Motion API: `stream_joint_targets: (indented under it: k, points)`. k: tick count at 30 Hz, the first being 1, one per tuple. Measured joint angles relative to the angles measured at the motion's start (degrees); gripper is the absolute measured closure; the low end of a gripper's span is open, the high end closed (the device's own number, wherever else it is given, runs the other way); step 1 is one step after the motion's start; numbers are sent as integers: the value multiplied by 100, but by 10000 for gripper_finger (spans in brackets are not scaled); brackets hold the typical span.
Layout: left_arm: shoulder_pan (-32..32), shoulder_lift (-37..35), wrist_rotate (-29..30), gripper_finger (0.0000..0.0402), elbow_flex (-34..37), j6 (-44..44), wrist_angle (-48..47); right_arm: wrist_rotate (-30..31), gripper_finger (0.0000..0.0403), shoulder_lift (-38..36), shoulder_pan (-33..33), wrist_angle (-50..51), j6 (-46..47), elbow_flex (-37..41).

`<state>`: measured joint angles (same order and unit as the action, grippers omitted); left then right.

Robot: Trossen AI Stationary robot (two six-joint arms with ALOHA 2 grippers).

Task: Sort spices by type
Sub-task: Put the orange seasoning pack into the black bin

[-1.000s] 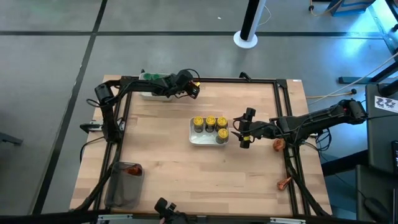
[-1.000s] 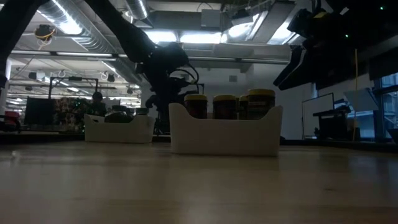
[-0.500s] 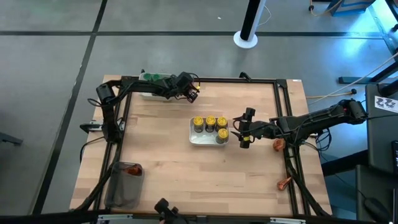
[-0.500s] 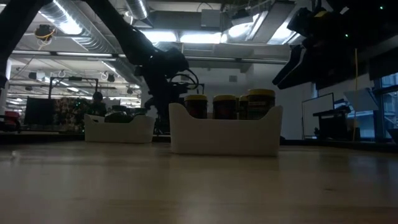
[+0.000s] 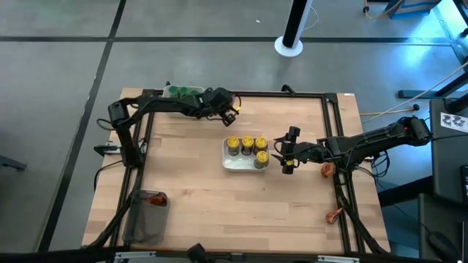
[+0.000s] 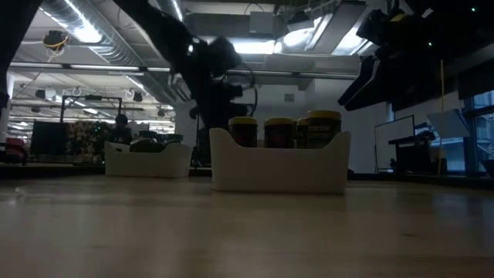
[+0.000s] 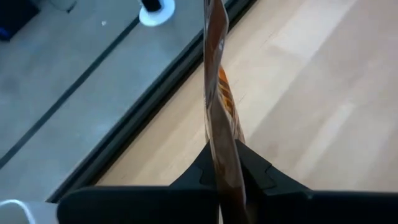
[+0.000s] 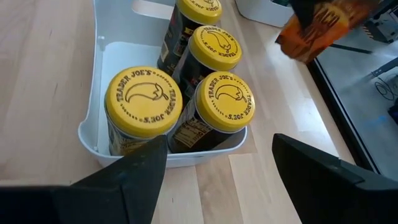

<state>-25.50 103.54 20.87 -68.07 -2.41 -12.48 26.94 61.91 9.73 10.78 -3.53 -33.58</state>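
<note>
The left gripper [image 7: 225, 171] pinches a thin, glossy red-orange packet [image 7: 219, 106] edge-on above the pale wooden worktop [image 5: 212, 197] near its far edge, while the right gripper [image 8: 214, 163] waits wide open beside the white rectangular tray [image 8: 99, 93] of four yellow-lidded jars [image 8: 144, 99].

Light wooden table [image 5: 205, 197] with black frame. On it: white rectangular tray [image 5: 244, 164] of yellow-lidded jars, second white tray [image 5: 170, 111] with green-lidded jars, clear grey tub [image 5: 145, 217].
</note>
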Motion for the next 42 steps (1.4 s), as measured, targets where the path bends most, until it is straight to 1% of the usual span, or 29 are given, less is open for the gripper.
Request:
stream_joint_targets:
  k: [5, 12, 19, 24, 31, 37, 42]
  points:
    - [336, -499, 269, 398, -111, 76, -505, -26, 112, 0, 0, -2, 0, 0]
    - [941, -1332, 289, 394, -191, 35, -1156, -107, 112, 0, -1, -21, 0, 0]
    - [1774, -1967, 286, 394, -189, -196, -1876, -107, 112, 0, 0, -28, 2, 0]
    - [2455, -2396, 270, 397, -189, -606, -2449, -107, 112, 0, -1, -45, 2, 0]
    - [3367, -2735, 265, 390, -187, -1019, -2938, -107, 112, 0, -1, -43, 2, 0]
    - [4072, -2749, -214, 388, -184, -1225, -3233, -107, 112, 0, -1, -44, 2, 0]
    - [4641, -2746, -272, 387, -184, -1425, -3442, -107, 112, 0, -1, -43, 2, 0]
